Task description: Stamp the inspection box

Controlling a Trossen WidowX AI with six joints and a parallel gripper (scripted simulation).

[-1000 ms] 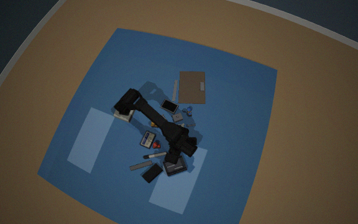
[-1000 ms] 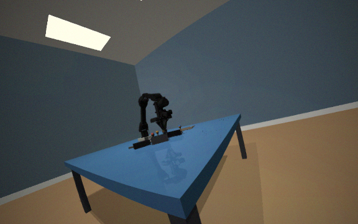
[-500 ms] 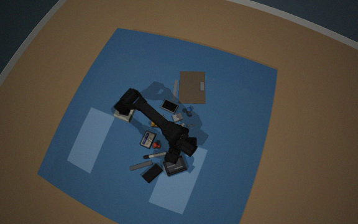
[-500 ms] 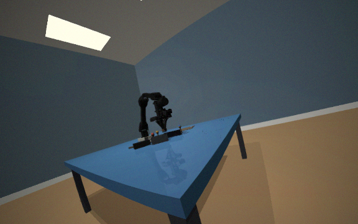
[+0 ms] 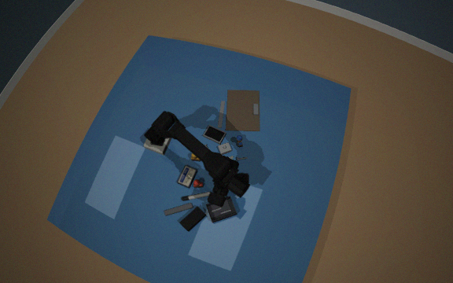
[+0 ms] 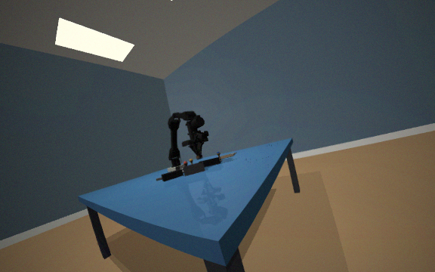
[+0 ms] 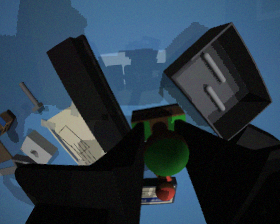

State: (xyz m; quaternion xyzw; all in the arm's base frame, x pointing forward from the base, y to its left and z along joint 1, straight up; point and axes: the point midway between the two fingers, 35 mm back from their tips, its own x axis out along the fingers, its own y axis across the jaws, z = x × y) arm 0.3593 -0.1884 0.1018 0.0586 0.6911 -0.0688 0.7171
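My gripper (image 7: 159,126) (image 6: 199,155) is shut on a stamp with a round green knob (image 7: 166,156) and a reddish-brown base. Its printing face is hidden, and its height over the bench is hard to tell. The cream card (image 7: 66,126) with printed lines lies left of the gripper in the wrist view, partly hidden by a long dark block and the left finger. Its inspection box cannot be made out clearly. A shallow case with a black pad (image 5: 214,134), likely the ink pad, lies near the middle of the bench in the top view. The arm hides the card there.
A dark tray (image 5: 222,210) (image 7: 193,92) with two pale sticks stands right of the gripper in the wrist view. The long dark block (image 7: 88,90) stands left. A red-knobbed stamp (image 7: 165,191) (image 5: 198,183) stands by a small case (image 5: 187,176). A blue-knobbed stamp (image 5: 239,140) stands beyond.
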